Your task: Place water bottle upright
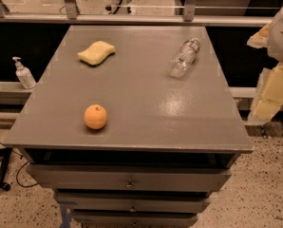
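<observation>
While my pincer (274, 91) hangs at the right edge of the view, out past the side of the table (132, 94), I cannot tell if it is open or closed. It is well apart from the water bottle (183, 57) and does not touch it. The water bottle lies on its side on the far right part of the table, with its white cap pointing to the back and a bit to the right.

So I think I am at the very first step: going to the bottle. Next I need to bring the pincer left and down, grab the bottle around its middle, and tip it so the cap points up. It is round, so it may roll if I bump it.

Farther off, a yellow sponge (97, 52) sits at the far left and an orange (95, 117) sits near the front. A small white pump bottle (23, 74) stands off the table, to the left.
</observation>
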Available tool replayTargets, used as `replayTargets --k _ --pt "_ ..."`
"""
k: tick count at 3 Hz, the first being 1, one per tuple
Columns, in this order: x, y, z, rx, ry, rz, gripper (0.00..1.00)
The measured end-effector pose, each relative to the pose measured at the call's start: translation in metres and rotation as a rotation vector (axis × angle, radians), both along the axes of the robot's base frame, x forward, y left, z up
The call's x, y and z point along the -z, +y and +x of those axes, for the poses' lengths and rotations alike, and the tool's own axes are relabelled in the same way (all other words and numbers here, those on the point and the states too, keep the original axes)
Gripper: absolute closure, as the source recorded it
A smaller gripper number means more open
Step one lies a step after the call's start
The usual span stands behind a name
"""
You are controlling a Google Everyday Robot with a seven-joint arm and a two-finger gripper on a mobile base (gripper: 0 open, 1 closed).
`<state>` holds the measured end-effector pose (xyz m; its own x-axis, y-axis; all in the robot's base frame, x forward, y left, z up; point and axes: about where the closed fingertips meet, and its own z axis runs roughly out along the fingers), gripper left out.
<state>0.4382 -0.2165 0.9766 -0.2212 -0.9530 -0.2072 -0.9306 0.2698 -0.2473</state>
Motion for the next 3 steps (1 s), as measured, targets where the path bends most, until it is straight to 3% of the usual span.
replayTargets --k 1,2,3 --pt "-0.001 0.0 0.001 0.0 -0.005 0.0 0.0" --pt "0.002 0.001 0.023 -0.046 -0.061 -0.004 0.0" --pt "0.012 0.003 0.069 -0.139 -0.129 0.001 0.0"
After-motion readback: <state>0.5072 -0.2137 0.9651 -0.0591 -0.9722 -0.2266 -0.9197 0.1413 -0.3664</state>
